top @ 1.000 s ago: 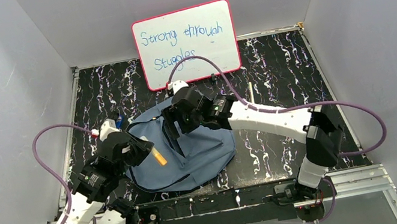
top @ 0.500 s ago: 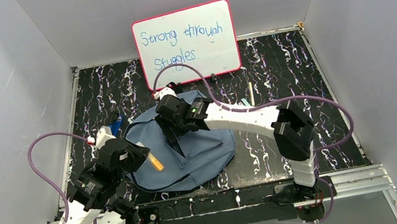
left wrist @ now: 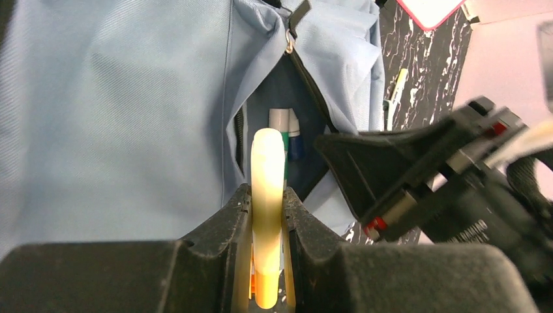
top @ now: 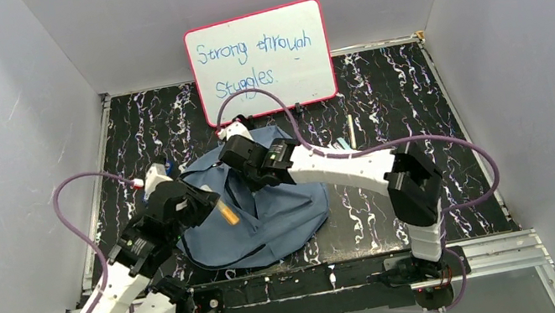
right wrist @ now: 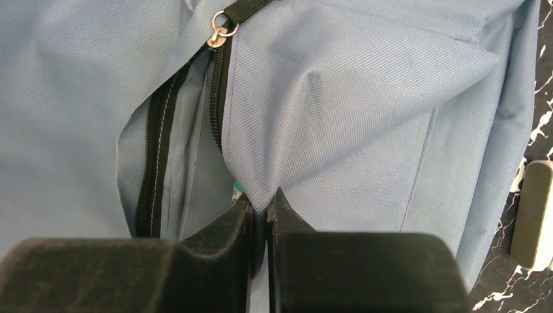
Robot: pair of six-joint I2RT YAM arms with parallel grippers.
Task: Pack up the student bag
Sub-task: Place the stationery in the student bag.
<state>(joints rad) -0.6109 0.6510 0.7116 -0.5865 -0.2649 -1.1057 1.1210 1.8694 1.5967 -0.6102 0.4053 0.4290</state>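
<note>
Student bag (right wrist: 365, 117): grey-blue woven cloth, matt, fine visible weave; black zipper tape (right wrist: 147, 169), shiny metal pull ring (right wrist: 217, 36).
Tube (left wrist: 267, 163): smooth cream plastic, faint sheen, orange end.
Left gripper (left wrist: 267, 195): matt black plastic, slightly grainy.
Table (top: 382, 88): black, white-veined marble-look, smooth.

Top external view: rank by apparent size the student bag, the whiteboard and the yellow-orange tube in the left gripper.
1-2. student bag and whiteboard: they look alike, and the arms cover part of the bag, so unranked.
3. yellow-orange tube in the left gripper: far smallest.

Soft, even light; left fingers (left wrist: 215, 257) slightly out of focus.
</note>
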